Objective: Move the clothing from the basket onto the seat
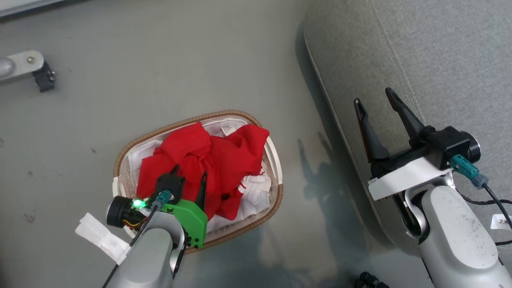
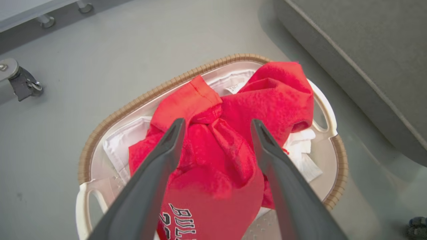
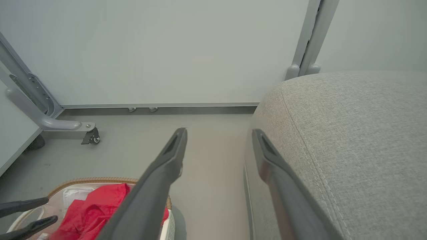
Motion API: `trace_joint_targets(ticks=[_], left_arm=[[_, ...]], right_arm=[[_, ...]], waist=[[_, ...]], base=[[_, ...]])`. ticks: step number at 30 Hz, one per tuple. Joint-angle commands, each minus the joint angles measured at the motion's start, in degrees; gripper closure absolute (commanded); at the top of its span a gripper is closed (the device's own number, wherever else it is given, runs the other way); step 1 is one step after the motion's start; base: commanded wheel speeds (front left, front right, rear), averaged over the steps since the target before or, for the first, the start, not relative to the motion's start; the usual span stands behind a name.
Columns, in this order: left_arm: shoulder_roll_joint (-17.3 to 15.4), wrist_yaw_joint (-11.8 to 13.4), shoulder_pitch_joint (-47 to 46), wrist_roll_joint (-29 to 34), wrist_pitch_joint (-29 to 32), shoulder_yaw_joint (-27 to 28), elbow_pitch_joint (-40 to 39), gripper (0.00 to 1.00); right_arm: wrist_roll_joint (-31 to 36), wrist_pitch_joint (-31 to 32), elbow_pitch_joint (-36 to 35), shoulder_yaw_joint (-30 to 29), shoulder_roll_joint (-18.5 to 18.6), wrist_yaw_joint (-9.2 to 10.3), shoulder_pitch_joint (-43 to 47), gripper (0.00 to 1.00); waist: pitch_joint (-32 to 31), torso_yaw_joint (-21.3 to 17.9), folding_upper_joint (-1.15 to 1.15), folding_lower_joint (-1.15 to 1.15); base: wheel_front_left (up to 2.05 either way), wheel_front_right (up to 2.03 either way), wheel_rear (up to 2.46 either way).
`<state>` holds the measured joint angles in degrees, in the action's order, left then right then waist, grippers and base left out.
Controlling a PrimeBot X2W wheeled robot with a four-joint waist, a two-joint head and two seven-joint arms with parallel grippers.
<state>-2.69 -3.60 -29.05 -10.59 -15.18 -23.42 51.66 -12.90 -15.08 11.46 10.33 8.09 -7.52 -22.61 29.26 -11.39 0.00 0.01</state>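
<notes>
The red clothing [image 1: 208, 164] lies heaped in the oval white basket [image 1: 274, 160] on the floor; part of a "BULLS" print shows in the left wrist view [image 2: 213, 156]. My left gripper [image 1: 190, 176] hangs open just above the heap, a finger on either side of a raised fold, nothing held. Off to the right, my right gripper [image 1: 376, 98] is open and empty above the edge of the grey seat [image 1: 440, 60]. The right wrist view shows the seat [image 3: 350, 133], the clothing [image 3: 96, 210] and the basket rim [image 3: 86, 181].
A grey metal frame leg with a castor [image 1: 40, 74] stands at the upper left of the floor. A pale wall with a metal post [image 3: 310, 36] rises behind the seat. White liner cloth [image 1: 256, 192] shows under the red heap. Cables [image 1: 492, 196] trail from my right wrist.
</notes>
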Motion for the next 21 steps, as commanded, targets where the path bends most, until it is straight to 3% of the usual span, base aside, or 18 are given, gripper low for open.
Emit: trace_joint_targets(ticks=[1,16,21], left_arm=[[-0.36,-0.46,-1.74,-0.16,0.03,-0.76,1.62,0.0],[-0.37,0.26,-10.17,-2.04,0.1,-8.16,16.94,0.0],[-0.36,1.69,-11.46,-3.4,0.26,-9.55,18.87,0.0]], right_arm=[[-0.28,-0.14,-0.38,0.47,0.25,0.06,-0.93,0.0],[-0.91,-0.14,-1.8,1.19,1.18,0.06,-3.82,0.0],[-0.79,-0.14,-2.06,1.17,1.02,0.06,-4.05,0.0]], waist=[[5.18,-3.54,0.0,-0.01],[13.14,-4.45,0.0,-0.01],[14.08,-4.33,0.0,-0.01]], base=[[0.0,0.0,0.0],[0.0,0.0,0.0],[0.0,0.0,0.0]])
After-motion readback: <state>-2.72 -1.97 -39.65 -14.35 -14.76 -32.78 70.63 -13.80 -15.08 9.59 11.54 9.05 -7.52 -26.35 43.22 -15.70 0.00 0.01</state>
